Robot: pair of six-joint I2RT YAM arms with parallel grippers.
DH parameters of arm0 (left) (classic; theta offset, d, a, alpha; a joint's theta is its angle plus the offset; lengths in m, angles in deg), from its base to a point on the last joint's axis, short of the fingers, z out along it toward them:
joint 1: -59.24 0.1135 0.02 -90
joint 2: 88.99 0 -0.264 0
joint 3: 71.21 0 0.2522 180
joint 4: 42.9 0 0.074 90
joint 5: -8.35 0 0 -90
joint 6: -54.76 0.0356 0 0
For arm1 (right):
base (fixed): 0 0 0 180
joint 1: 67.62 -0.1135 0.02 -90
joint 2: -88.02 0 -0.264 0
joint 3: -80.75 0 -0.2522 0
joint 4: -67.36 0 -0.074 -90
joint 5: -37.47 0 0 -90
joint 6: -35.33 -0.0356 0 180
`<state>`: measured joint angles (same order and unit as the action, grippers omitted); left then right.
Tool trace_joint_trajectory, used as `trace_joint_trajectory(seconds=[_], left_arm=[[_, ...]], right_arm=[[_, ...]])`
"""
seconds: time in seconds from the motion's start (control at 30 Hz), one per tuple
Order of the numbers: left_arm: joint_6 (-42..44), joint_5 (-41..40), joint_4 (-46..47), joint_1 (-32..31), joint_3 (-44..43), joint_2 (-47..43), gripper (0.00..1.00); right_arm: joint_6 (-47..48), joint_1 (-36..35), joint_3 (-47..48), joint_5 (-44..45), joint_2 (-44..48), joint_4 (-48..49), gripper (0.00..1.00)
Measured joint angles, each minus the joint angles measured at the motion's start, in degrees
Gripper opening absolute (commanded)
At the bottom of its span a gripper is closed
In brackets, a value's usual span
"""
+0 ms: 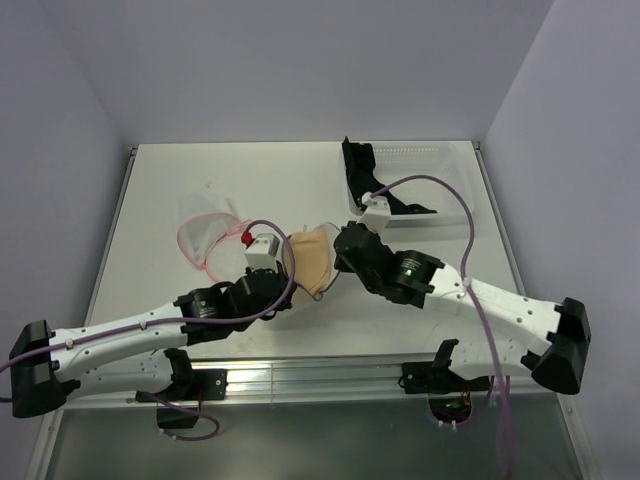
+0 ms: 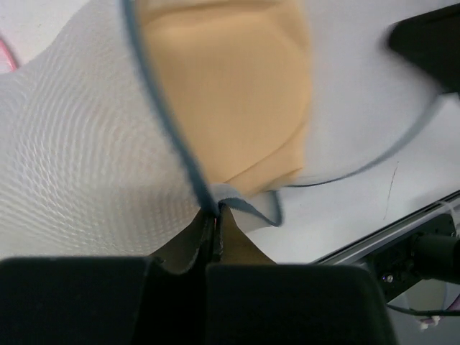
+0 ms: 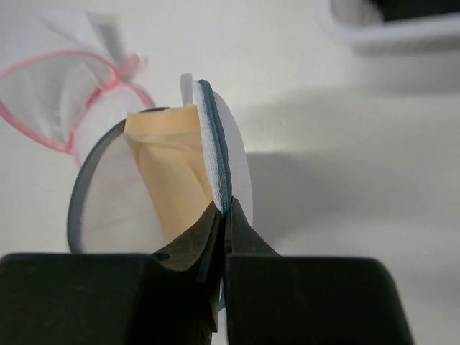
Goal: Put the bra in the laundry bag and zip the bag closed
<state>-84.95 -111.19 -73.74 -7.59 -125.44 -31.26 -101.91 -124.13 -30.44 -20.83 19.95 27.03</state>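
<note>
Left fingers [image 2: 185, 244] and right fingers [image 3: 192, 248] both clamped on laundry bag [image 3: 75, 208] rim, opposite sides. Bra [image 2: 230, 86] lies between them, in the mouth.

**Head count on the table**

From my station I count two arms, the left arm [image 1: 140, 335] and the right arm [image 1: 500, 305]. That makes two grippers, the left gripper [image 2: 215, 215] and the right gripper [image 3: 224, 212]. I see two mesh bags: one blue-edged bag [image 2: 79, 165] and one pink-edged bag [image 1: 205, 235]. There is one tan bra [image 1: 312, 260], one white bin [image 1: 450, 160], and one table [image 1: 250, 170]. At the bin I count one dark shape [image 1: 355, 165], though I cannot tell what it is. I also count one small red cable fitting on the left wrist camera.
</note>
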Motion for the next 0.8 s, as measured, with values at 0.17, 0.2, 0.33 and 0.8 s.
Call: trace_joint_trajectory(seconds=[0.17,0.2,0.33,0.8], left_arm=[[-2.4,-2.8,0.1,0.0,1.4,-0.9,0.0],[-2.8,-3.6,0.3,0.0,1.9,-1.0,0.0],[-4.1,-5.5,2.1,0.0,3.4,-1.2,0.0],[-4.9,-7.8,9.4,0.0,8.8,-3.3,0.0]], right_arm=[[5.0,-8.4,10.8,11.9,1.2,-9.6,0.0],[5.6,-9.9,12.5,14.1,0.3,-11.9,0.0],[5.9,-13.6,18.6,20.4,-5.6,-21.4,0.0],[-0.2,-17.9,32.5,29.5,-22.7,-42.0,0.09]])
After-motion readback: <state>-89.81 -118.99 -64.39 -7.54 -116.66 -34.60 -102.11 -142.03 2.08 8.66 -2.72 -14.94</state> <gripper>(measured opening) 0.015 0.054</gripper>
